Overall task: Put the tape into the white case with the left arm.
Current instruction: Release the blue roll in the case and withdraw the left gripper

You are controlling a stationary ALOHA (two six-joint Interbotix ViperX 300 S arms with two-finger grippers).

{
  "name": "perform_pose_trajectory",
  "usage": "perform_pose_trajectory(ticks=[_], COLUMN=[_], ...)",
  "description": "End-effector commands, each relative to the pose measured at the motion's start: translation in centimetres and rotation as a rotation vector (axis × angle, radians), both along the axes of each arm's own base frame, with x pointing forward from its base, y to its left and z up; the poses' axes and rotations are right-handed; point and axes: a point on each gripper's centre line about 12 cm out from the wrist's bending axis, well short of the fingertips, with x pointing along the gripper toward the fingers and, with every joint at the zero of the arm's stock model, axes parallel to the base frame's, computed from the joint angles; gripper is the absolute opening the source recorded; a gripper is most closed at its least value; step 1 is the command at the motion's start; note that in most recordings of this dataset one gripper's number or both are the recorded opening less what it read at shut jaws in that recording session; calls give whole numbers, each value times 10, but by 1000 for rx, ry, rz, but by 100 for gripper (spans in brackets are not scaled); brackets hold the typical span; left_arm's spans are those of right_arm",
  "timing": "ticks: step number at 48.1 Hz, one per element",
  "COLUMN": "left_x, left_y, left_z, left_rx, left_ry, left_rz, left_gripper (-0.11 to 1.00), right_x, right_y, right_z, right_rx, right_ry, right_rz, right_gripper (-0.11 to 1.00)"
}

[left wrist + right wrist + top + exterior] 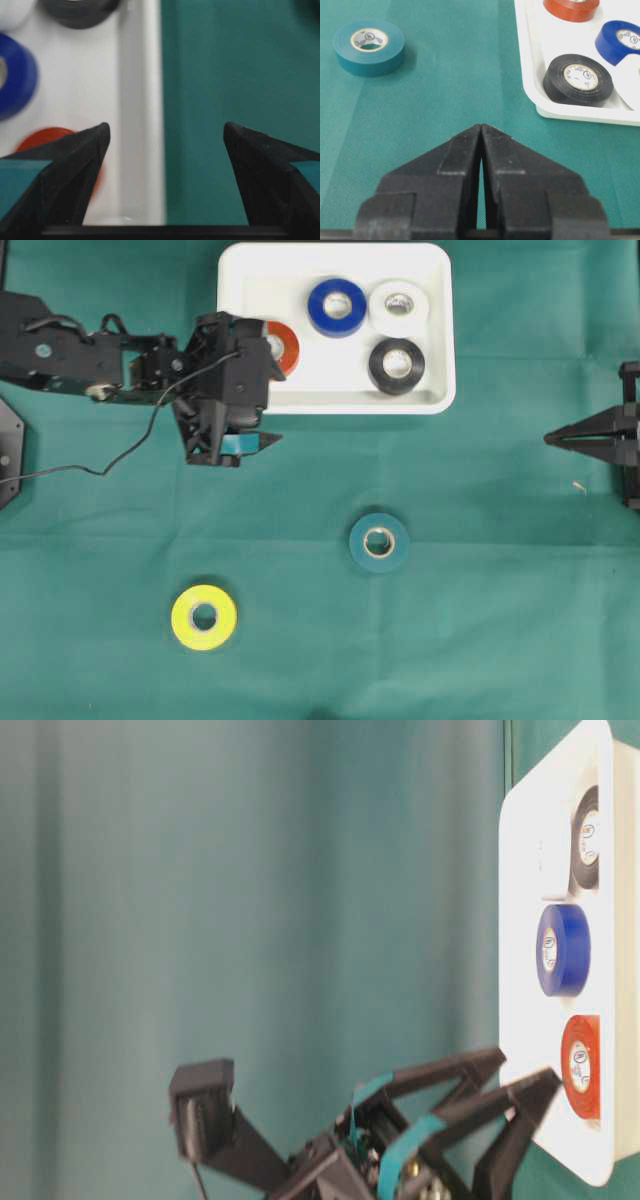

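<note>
The white case (243,275) lies at the top middle and holds a red tape roll (285,348), a blue one (337,306), a white one (398,307) and a black one (396,365). On the cloth lie a teal tape roll (378,541) and a yellow tape roll (204,616). My left gripper (276,405) is open and empty, straddling the case's near left rim (142,100). One finger hangs over the red roll (45,136), the other over the cloth. My right gripper (548,439) rests shut at the right edge, far from the rolls.
Green cloth covers the whole table. The left arm's cable (150,435) trails over the cloth at the left. In the right wrist view the teal roll (369,46) lies ahead to the left and the case's corner (526,65) ahead to the right.
</note>
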Motion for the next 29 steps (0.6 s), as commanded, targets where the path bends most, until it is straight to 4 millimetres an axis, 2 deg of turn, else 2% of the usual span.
perform_pose_trajectory(ticks=[1,9,29], left_x=[-4,-15,-27], left_y=[-9,-22,-32], left_z=[12,14,19], left_rx=[-11,-28,-50], left_ry=[-43,-66,-113], left_rz=[-10,-30,-37], left_gripper=[100,100,100], right_x=[2,2,2], right_y=[0,0,0], right_z=[4,4,4], right_rx=[-2,-2,-2], right_ry=[-14,-14,-14], right_rz=[0,0,0], right_gripper=[-9,-9,-9])
